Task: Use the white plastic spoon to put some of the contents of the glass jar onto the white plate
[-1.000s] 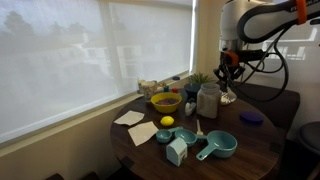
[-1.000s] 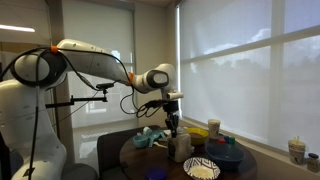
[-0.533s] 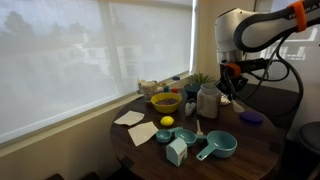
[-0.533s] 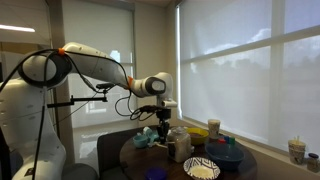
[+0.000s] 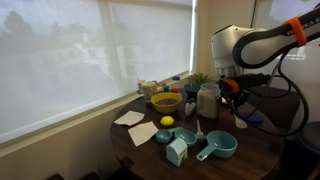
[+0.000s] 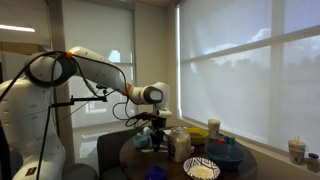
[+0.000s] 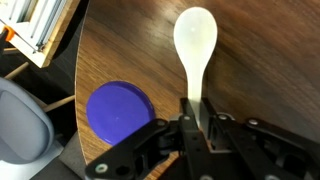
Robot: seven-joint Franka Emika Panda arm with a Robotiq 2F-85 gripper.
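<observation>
Near the worktop's (image 7: 250, 60) edge, a dark blue-purple disc (image 7: 118, 110) lies just beside the gripper (image 7: 197, 118). The glass jar (image 5: 207, 100) and a yellow bowl (image 5: 166, 101) stand farther in. The fingers (image 7: 183, 128) are clamped on the slender handle of the white plastic spoon (image 7: 196, 40). Its pale oval bowl looks plain, over bare wood.

Smooth plastic over grained wood
The white plastic spoon (image 7: 195, 40) looks smooth and slightly shiny; the table (image 7: 125, 45) is dark, streaky wood; at 8 o'clock from the spoon's bowl a blue-purple disc (image 7: 118, 110) appears matt; the gripper (image 7: 196, 112) is matt black
</observation>
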